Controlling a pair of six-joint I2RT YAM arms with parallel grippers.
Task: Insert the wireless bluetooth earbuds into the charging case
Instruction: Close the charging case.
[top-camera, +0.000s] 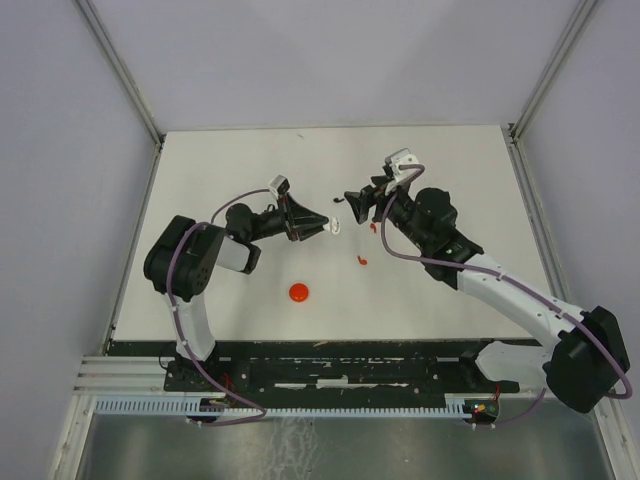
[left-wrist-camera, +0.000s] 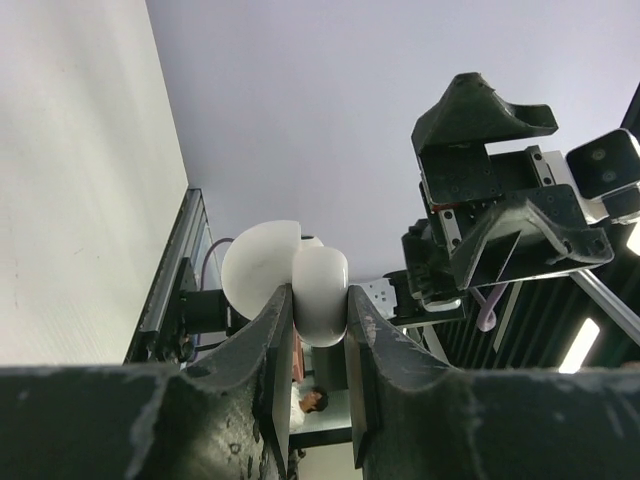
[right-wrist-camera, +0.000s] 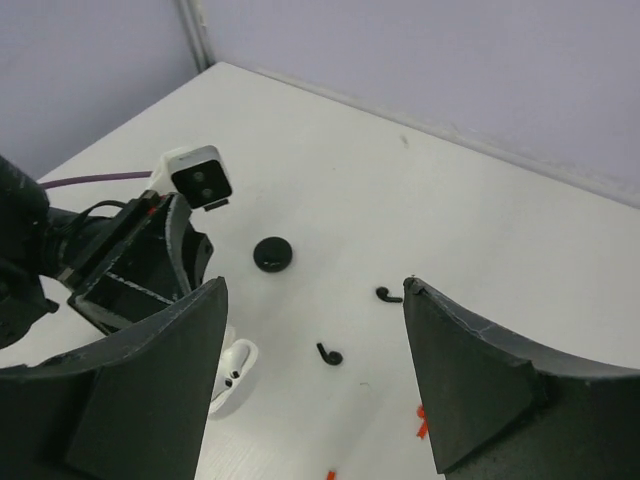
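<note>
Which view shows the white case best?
Left wrist: the white case fills mid-frame, open, clamped in the left gripper. Top view shows a small white blob; right wrist shows it partly behind the right gripper.

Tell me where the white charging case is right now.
The white charging case is clamped in the left pincer, lid open; in the top view it is near the middle of the table, just left of the open right pincer.

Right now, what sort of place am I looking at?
Likely a robotics test cell: left arm and right arm bolted at the edge of a white table, plain panel walls around it, tiny earbuds scattered on top.
</note>
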